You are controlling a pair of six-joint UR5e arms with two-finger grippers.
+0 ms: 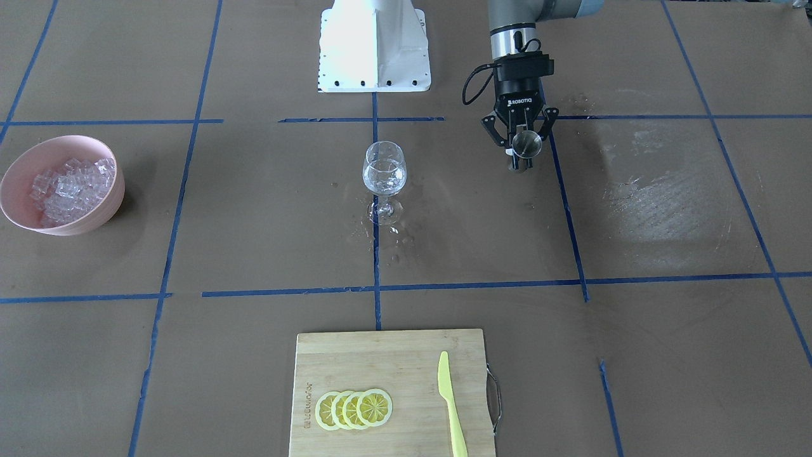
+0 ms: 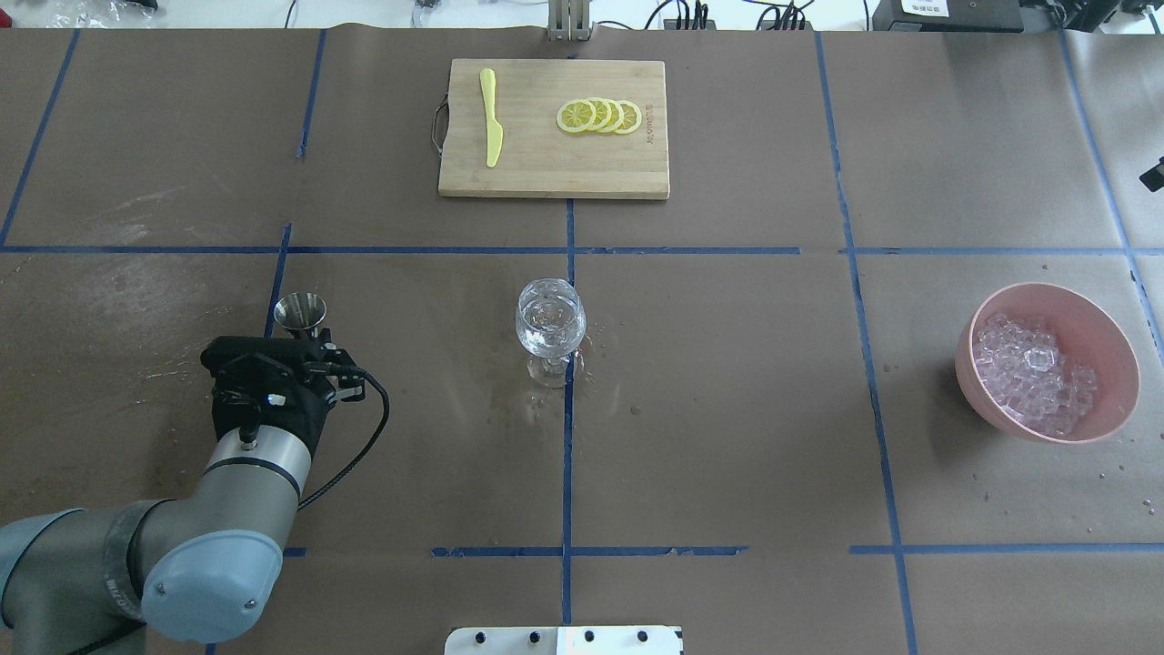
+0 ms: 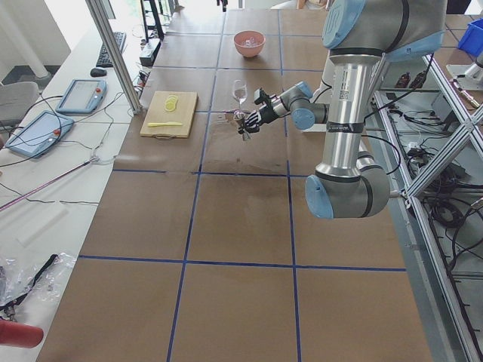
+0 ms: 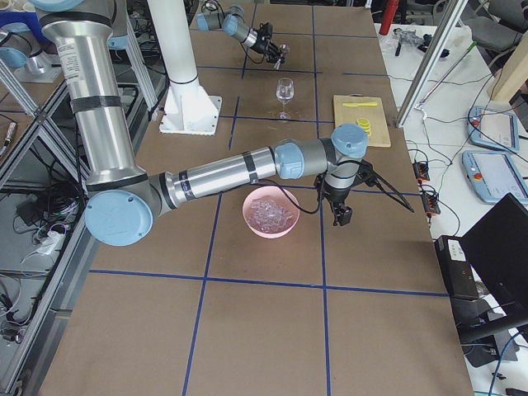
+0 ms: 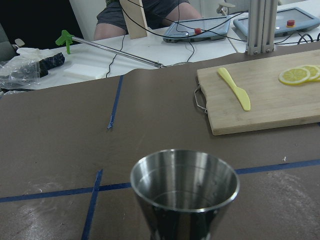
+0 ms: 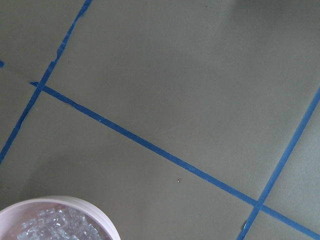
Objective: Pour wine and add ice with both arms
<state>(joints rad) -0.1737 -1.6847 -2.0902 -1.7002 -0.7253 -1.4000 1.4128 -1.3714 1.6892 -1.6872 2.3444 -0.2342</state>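
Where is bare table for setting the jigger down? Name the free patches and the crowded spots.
Free: the taped square between the wine glass and the pink bowl of ice; the squares either side of the cutting board. Crowded: the wet paper round the glass's foot, and the board, with lemon slices and yellow knife.

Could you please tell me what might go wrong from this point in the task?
1. The wine glass already holds wine and stands among wet spots; ice dropped in could splash more out.
2. It is tall on a thin stem, so a tool brushing it might tip it.
3. The left tool holds the metal jigger; let go before it stands flat, it could topple.
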